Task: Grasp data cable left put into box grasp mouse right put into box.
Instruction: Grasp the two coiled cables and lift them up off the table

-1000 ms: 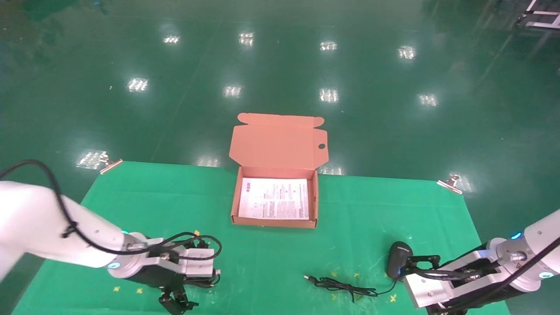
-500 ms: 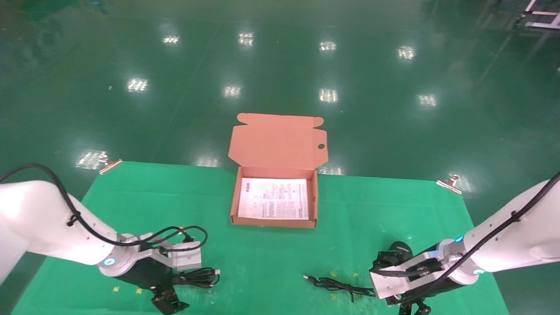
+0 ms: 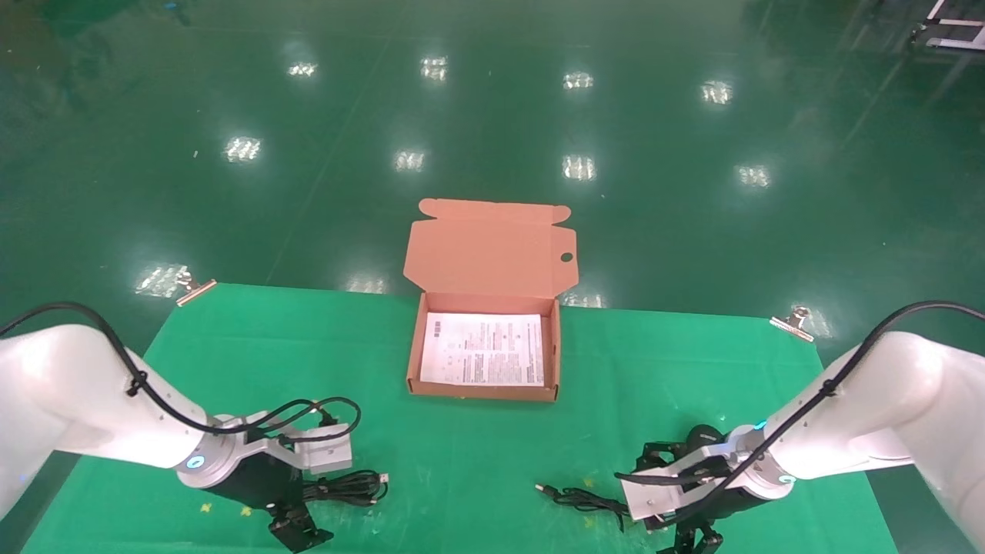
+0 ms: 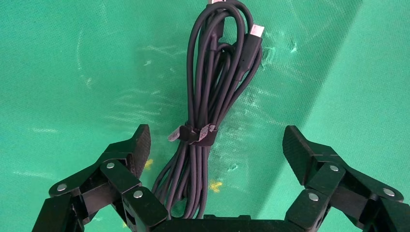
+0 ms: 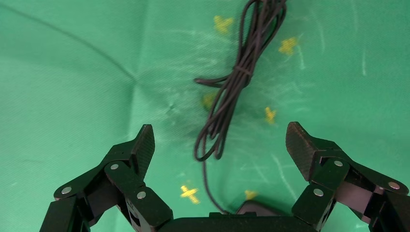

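The data cable [image 3: 350, 486] lies as a tied black coil on the green cloth at the front left. In the left wrist view the data cable [image 4: 208, 96] runs between the open jaws of my left gripper [image 4: 217, 141], nearer one finger and not touching either. In the head view my left gripper [image 3: 296, 531] sits over the coil's left end. The mouse [image 3: 704, 437] is mostly hidden under my right wrist. Only an edge of the mouse [image 5: 256, 209] shows in the right wrist view. My right gripper [image 5: 221, 137] is open above the mouse cord [image 5: 241, 72]. The box [image 3: 415, 362] stands open at the table's middle, with a white sheet inside.
The mouse cord [image 3: 585, 498] trails left of the mouse, ending in a plug. Metal clips [image 3: 192, 291] hold the cloth at the far corners, one at the right [image 3: 793, 322]. The box lid [image 3: 489, 250] stands up behind the box. Yellow crosses mark the cloth.
My right arm has swung left and down over the mouse, covering most of it. My left wrist has lowered toward the cable coil.
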Controlling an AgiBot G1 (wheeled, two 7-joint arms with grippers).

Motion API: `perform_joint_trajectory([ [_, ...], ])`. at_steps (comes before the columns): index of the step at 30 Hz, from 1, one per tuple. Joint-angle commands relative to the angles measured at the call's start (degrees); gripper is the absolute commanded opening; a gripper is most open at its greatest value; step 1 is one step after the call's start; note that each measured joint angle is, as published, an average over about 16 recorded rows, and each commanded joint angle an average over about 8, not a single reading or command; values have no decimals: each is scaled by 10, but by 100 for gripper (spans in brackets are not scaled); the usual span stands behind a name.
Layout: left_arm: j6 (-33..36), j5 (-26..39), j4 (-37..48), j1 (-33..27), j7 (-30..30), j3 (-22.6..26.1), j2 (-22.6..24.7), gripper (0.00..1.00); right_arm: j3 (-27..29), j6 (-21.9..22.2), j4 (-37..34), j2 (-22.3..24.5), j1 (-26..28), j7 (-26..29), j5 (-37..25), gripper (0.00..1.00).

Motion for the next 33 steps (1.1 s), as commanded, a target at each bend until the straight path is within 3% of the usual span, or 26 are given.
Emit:
perform_joint_trajectory([
  [1, -4, 0, 12, -2, 6, 0, 3, 26, 0, 10, -18, -11, 1, -5, -1, 30],
  [3, -5, 0, 15, -3, 8, 0, 4, 3, 0, 14, -24, -14, 1, -6, -2, 5],
  [4, -5, 0, 17, -4, 8, 0, 4, 0, 0, 15, -26, -16, 1, -7, -2, 0],
  [33, -3, 0, 7, -1, 6, 0, 2, 0, 0, 6, -13, -8, 1, -4, -1, 0],
])
